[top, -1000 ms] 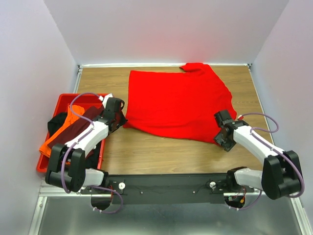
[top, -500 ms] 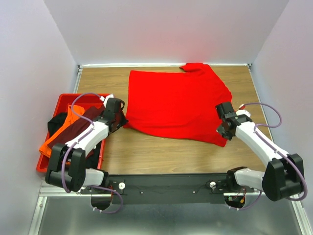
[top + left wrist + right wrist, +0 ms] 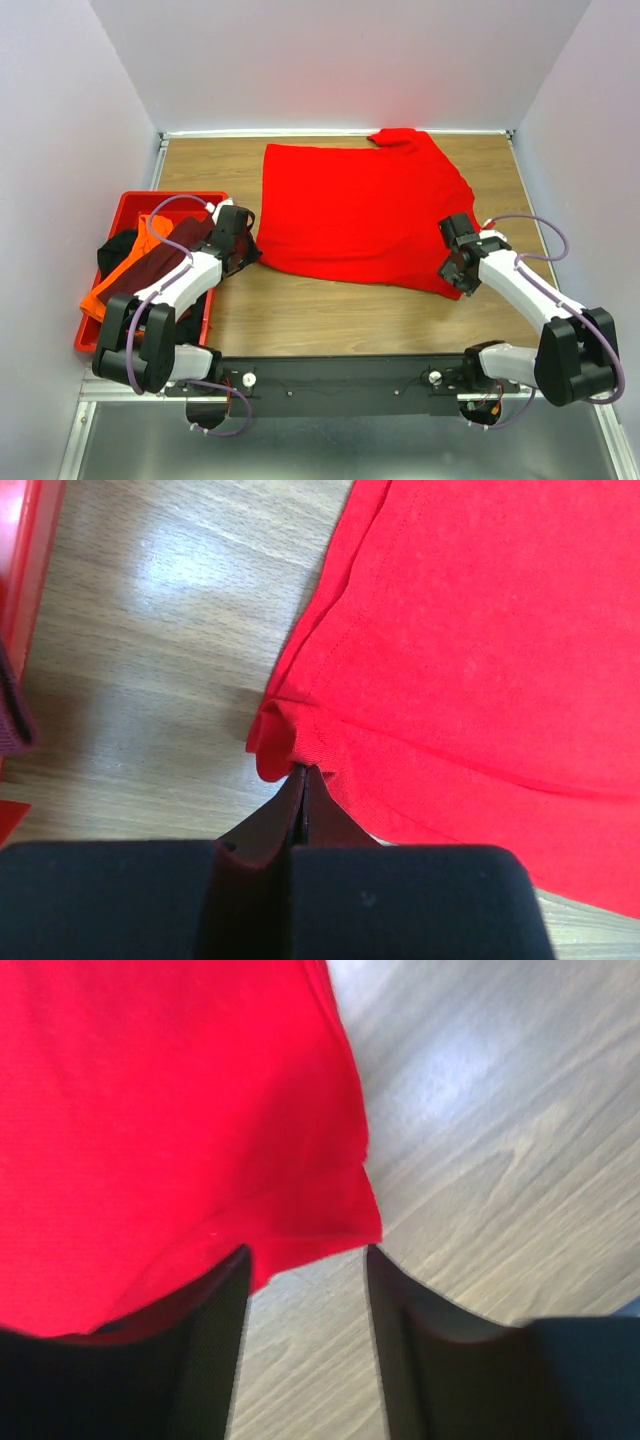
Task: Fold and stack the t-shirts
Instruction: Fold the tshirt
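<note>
Stage of the task, read outward from the bright red t-shirt [image 3: 360,215], which is spread open and unfolded on the table [image 3: 330,310]. Well to the left of it, a red plastic crate [image 3: 88,338] is seen, in which the black t-shirt [image 3: 112,248], the orange t-shirt [image 3: 110,285] and the dark maroon t-shirt [image 3: 150,265] are heaped loosely over one another; none of these has been folded, and the orange one is draped over the crate's near-left rim. At the bright red t-shirt's near-left corner, the left gripper [image 3: 303,772] is clenched on the bunched hem, so that a small pucker of cloth is raised at its tips. At the near-right corner, the right gripper [image 3: 305,1255] is held with its jaws apart, the corner of the cloth lying between them but not pinched. A crease is shown from the gripped corner along the near side of the bright red t-shirt, and no stack has been begun on the table. The task is therefore judged to be at its very start: one garment is laid out for a first fold, with only one of its near corners secured, and all four folds and the stacking are yet to be done.
</note>
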`<move>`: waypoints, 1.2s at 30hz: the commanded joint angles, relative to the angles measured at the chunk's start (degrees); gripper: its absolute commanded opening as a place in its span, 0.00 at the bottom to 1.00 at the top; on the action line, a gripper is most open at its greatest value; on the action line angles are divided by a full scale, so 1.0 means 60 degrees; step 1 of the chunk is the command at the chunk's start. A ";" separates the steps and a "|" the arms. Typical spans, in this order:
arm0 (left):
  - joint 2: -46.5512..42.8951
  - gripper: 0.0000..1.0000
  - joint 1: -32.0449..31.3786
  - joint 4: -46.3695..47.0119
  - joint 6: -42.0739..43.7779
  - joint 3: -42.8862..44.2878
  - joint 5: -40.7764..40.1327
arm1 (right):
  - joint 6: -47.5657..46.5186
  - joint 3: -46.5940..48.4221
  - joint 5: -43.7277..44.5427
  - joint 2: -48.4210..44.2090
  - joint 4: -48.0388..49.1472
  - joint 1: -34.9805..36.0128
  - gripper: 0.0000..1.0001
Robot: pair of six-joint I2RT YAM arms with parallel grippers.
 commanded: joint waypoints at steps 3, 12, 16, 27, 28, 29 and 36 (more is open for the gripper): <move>-0.0097 0.00 0.0051 -0.0072 0.0163 0.0329 0.0067 | 0.0423 -0.0561 -0.0178 0.0134 0.0324 -0.0076 0.60; 0.0006 0.00 0.0051 0.0045 0.0266 0.0285 0.0198 | 0.0994 -0.1278 0.0392 0.0280 0.0645 -0.0120 0.61; 0.0035 0.00 0.0051 0.0074 0.0295 0.0270 0.0242 | 0.1155 -0.1016 0.0744 0.0558 0.0748 -0.0135 0.54; -0.0052 0.00 0.0051 -0.0028 0.0266 0.0256 0.0184 | 0.0015 -0.0093 0.0848 0.0093 0.0720 -0.0121 0.00; -0.0053 0.00 0.0051 -0.0028 0.0251 0.0241 0.0184 | -0.0059 -0.0049 0.0804 -0.0055 0.0632 -0.0135 0.00; -0.0053 0.00 0.0051 -0.0028 0.0237 0.0226 0.0184 | -0.0133 -0.0005 0.0745 -0.0216 0.0544 -0.0135 0.00; 0.0021 0.00 0.0051 -0.0013 0.0178 0.0182 0.0301 | -0.0426 0.0713 0.0774 -0.1038 -0.0539 -0.0121 0.00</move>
